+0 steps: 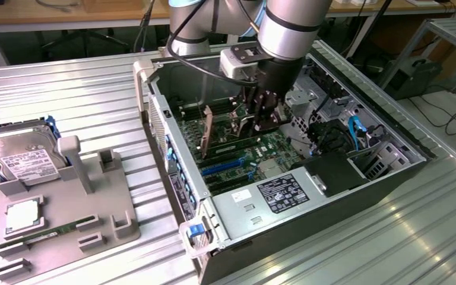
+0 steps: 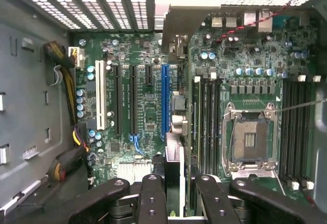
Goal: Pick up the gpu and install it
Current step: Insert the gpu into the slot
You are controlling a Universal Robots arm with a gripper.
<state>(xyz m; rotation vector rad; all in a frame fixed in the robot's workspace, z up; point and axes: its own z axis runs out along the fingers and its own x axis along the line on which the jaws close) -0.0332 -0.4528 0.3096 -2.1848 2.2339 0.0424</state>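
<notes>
1. The gripper (image 1: 261,122) hangs inside the open computer case (image 1: 182,196), low over the motherboard (image 1: 272,148)
2. Its jaws are narrowed onto the gpu (image 2: 176,170), pinching the thin card edge-on between the two fingers (image 2: 153,196)
3. The card stands upright just beside the blue slot (image 2: 164,99), its metal bracket (image 2: 179,22) toward the case's vented rear wall
4. On the bench's near-left corner, a grey tray (image 1: 62,222) carries a hard drive (image 1: 18,157)
</notes>
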